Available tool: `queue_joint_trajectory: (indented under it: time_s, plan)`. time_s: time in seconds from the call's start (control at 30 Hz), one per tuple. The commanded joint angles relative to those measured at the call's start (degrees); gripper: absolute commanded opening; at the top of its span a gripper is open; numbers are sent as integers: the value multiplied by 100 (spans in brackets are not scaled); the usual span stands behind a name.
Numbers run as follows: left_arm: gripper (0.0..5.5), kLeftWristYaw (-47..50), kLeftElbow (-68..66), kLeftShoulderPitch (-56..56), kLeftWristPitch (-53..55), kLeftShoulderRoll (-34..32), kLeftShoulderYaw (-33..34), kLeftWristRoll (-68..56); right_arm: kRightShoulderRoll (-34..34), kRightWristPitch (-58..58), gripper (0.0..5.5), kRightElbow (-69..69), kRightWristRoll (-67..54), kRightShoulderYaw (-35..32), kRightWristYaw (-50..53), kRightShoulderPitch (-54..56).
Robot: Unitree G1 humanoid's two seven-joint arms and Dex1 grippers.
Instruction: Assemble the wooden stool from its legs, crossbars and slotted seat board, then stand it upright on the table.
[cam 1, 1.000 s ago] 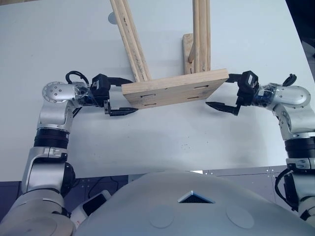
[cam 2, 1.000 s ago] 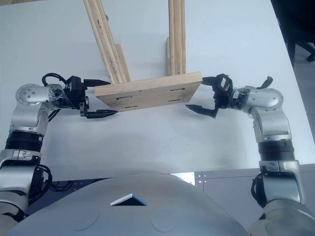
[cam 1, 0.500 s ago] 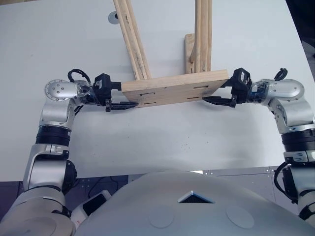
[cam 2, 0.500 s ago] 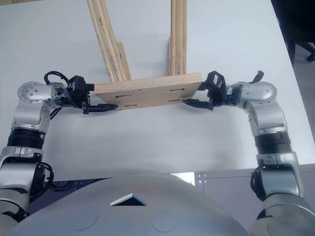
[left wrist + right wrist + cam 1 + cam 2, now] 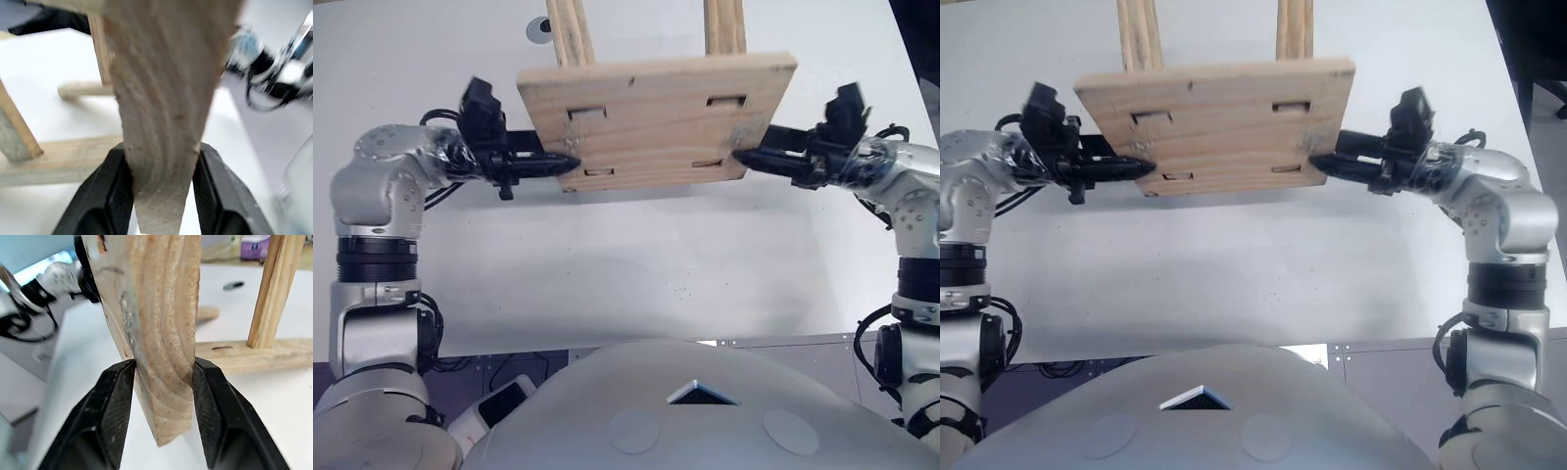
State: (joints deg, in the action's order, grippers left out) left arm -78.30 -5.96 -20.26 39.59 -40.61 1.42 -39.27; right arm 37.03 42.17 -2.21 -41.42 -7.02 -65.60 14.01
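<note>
I've got 1 seat board (image 5: pixel 656 122) w/ 4 slots, held over the bench (image 5: pixel 607 264) — left pincer (image 5: pixel 570 163) pinching its left edge; right pincer (image 5: pixel 742 155) pinching its right edge; 2 leg sets (image 5: pixel 566 29) run from its far edge.
</note>
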Motion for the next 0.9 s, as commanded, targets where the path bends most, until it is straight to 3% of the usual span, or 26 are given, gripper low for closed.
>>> queue_joint_trajectory:
  time_s: [0.03, 0.1, 0.17, 0.27, 0.4, 0.63, 0.77, 0.8, 0.9]
  plan:
    - [149, 1561, -437, -1872, 4976, 676, 1012, -1407, -232, 3671, 170, 603, -2775, -1673, 2714, 1569]
    - [143, 2174, -1170, -2718, 5100, 1021, 780, -640, -502, 3593, 170, 1692, -3064, -2067, 3714, 2463]
    - [135, 3025, -2910, -3814, 4533, 1382, 846, -2, -808, 3094, 170, 2926, -2915, -2350, 4698, 3402]
    - [132, 4632, -5209, -4791, 2974, 1962, 1668, -81, -1112, 2133, 170, 4194, -2852, -2805, 6042, 4156]
    - [131, 5853, -6285, -4789, 1892, 2297, 2490, -652, -1345, 780, 136, 5821, -2182, -2887, 7020, 4897]
    - [131, 6866, -6885, -4711, 785, 2549, 3758, -1564, -1593, -741, 22, 7144, -1718, -3027, 7014, 6082]
    - [131, 6882, -6867, -4625, 628, 2604, 3990, -1596, -1369, -883, 77, 7428, -1416, -3126, 6780, 6230]
    - [167, 6758, -6828, -4602, 563, 2619, 3980, -1551, -1298, -885, 92, 7455, -1373, -3170, 6722, 6207]
    - [204, 6348, -6725, -4617, 273, 2641, 4200, -1682, -1149, -814, 136, 7459, -1285, -3304, 6506, 6099]
